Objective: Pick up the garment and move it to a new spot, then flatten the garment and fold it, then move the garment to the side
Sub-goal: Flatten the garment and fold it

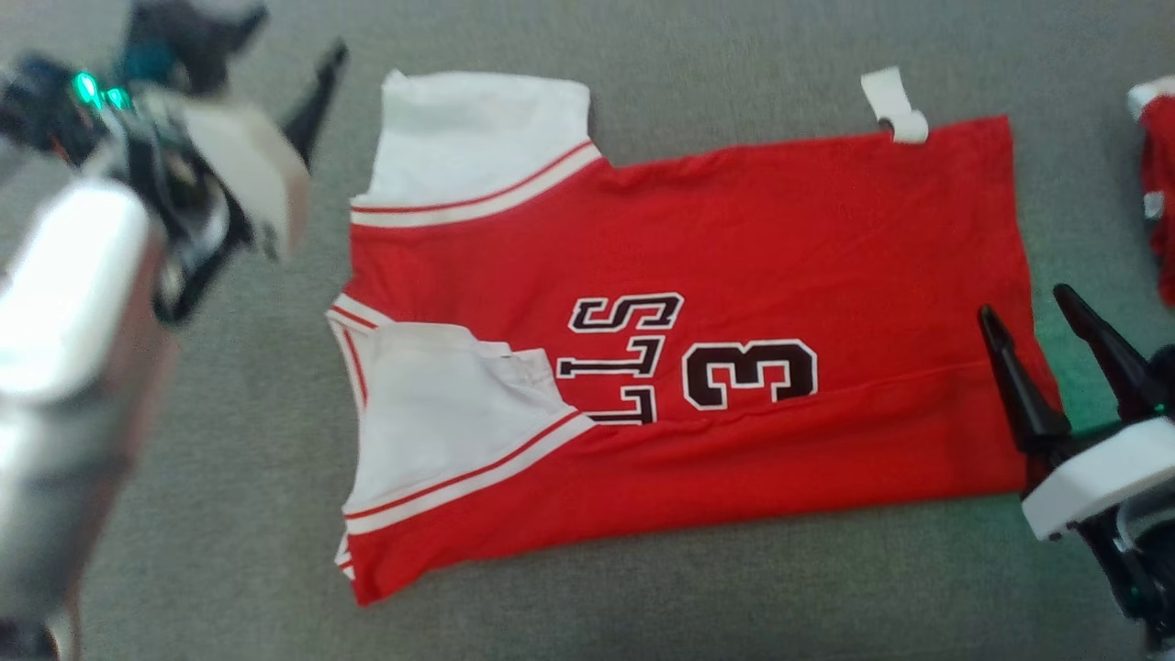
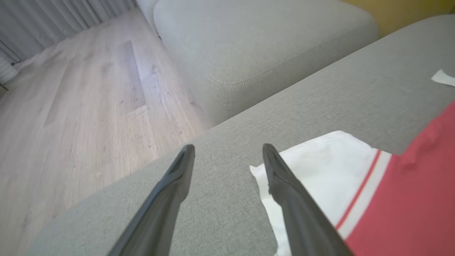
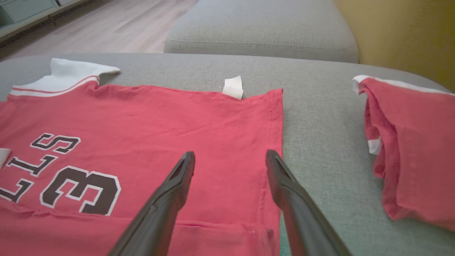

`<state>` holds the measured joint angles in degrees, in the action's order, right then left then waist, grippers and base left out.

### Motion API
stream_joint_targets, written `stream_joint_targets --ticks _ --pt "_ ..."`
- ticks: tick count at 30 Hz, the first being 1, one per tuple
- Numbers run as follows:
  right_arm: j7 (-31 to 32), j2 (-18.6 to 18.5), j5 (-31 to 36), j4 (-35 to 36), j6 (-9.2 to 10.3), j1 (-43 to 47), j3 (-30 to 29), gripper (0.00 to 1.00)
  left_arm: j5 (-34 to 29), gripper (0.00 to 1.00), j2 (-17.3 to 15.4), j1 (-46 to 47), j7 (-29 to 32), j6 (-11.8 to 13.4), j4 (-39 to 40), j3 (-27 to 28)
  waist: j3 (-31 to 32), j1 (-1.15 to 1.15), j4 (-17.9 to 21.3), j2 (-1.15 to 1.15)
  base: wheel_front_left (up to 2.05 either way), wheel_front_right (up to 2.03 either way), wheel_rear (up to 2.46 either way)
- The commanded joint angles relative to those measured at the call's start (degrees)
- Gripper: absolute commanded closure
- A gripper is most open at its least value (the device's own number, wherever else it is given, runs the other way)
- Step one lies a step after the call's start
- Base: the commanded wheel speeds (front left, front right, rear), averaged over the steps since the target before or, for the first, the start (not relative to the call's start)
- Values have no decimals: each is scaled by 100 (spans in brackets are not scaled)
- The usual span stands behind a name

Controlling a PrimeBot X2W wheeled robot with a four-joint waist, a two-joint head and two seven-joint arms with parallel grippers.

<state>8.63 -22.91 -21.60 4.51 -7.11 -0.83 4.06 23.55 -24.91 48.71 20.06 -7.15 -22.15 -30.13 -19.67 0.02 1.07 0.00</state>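
The garment point(image 1: 734, 239) is a red jersey with white sleeves and a black "3". It lies spread flat on the grey sofa seat point(image 1: 643, 588), and its near long edge is folded over. My left gripper point(image 2: 228, 147) hovers open beside the far white sleeve point(image 2: 320, 160), with nothing between its fingers; its arm shows blurred at the head view's upper left. Over the hem end point(image 3: 270, 142) of the garment point(image 3: 177, 117), my right gripper point(image 1: 1025, 301) point(image 3: 230, 153) is also open and holds nothing.
A second red garment point(image 1: 1158, 165) point(image 3: 412, 142) lies crumpled at the right of the seat. A white tag point(image 1: 895, 106) point(image 3: 233, 87) sticks out at the jersey's far edge. Beyond the seat are another grey cushion point(image 2: 266, 35), wooden floor point(image 2: 89, 106) and a yellow part of the sofa.
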Motion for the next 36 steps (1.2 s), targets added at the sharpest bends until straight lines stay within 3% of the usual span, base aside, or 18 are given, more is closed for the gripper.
stream_joint_targets --ticks 1,7,14,28,36 --pt "-59 -203 30 175 -37 -110 121 0 101 0 -272 497 135 -21 -93 141 -305 -2 186 0 0 0 0" --pt "-158 -212 31 86 -37 -359 254 0 812 0 -328 1462 808 -32 -1018 -563 -634 -2 412 0 0 0 0" --pt "-259 -184 22 10 -37 -517 360 0 1240 0 -636 1923 977 -33 -1526 -1335 -831 -2 591 0 0 0 0" --pt "-340 -138 13 -104 -37 -604 391 0 1706 0 -779 2369 448 -34 -1761 -2054 -914 -2 629 0 0 0 0" --pt "-359 -122 11 -124 -37 -668 451 0 2055 0 -840 2366 523 -34 -1745 -2532 -951 -2 694 0 0 0 0"
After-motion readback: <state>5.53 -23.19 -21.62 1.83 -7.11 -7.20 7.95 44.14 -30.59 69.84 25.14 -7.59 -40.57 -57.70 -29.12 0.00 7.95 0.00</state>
